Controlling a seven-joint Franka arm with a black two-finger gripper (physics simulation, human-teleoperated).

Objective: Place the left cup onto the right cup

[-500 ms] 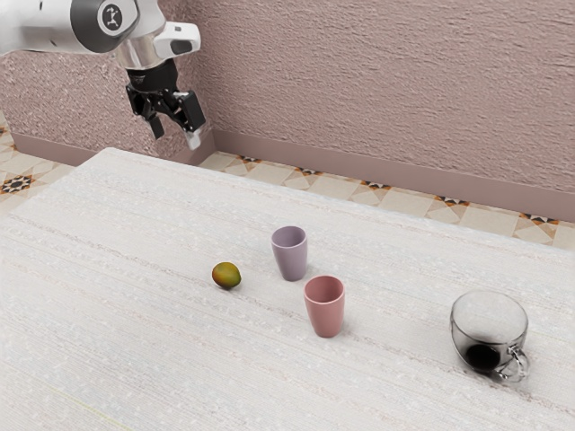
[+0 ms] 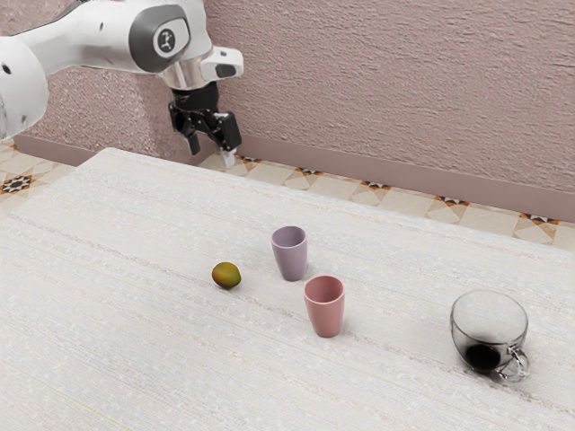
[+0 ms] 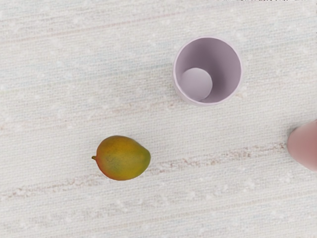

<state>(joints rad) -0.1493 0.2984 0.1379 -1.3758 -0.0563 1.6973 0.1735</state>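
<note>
Gripper (image 2: 212, 144) hangs above the table's (image 2: 108, 296) far edge, pointing down, fingers spread and empty. Lilac cup (image 2: 289, 252) stands upright at its five o'clock; pink cup (image 2: 324, 306) stands at the lilac cup's five o'clock, apart.

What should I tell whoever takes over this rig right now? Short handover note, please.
Gripper: open, empty, hanging high above the table's far edge, well apart from both cups.
Lilac cup: upright on the table, untouched, beside the mango.
Pink cup: upright, toward the exterior view's right of the lilac one, apart from it.
Done: nothing grasped or stacked yet.
Left: come down, grasp the lilac cup, lift it and set it onto the pink cup, which looks like the intended pair; a glass mug sits further right.
</note>
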